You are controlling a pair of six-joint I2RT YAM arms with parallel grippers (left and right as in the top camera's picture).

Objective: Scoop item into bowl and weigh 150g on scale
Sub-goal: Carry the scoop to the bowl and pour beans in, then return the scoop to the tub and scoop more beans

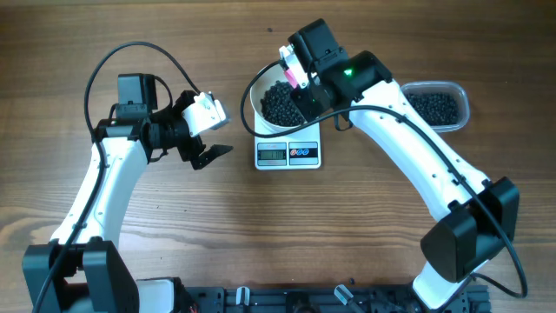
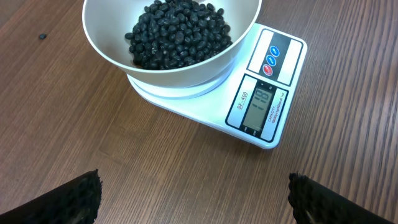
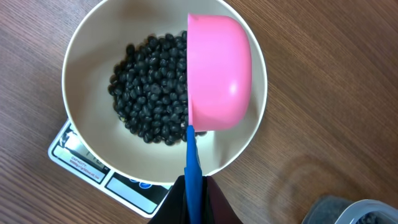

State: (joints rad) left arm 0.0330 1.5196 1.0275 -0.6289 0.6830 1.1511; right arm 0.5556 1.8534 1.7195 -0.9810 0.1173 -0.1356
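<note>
Right gripper (image 3: 194, 190) is clenched on the thin blue handle of a pink plastic scoop (image 3: 217, 74), and we see the scoop's cup turned on its side, straight out ahead of the fingertips. Directly beneath that cup lies the round glossy white bowl (image 3: 78, 74), seated on the small white rectangular digital scale (image 3: 78, 155). The heap of tiny round black beans (image 3: 146, 93) fills the bowl's floor just beside the cup. The handle's long axis runs from the fingertips outward across the bowl's near rim toward its middle, so we judge any withdrawal should follow that line back and up. A clear plastic tub (image 1: 434, 106) of more beans lies back and off to this gripper's side. Left gripper (image 1: 211, 132), jaws spread and empty, hangs apart from the bowl, so the right arm is nearer; the display is too small for us to read
</note>
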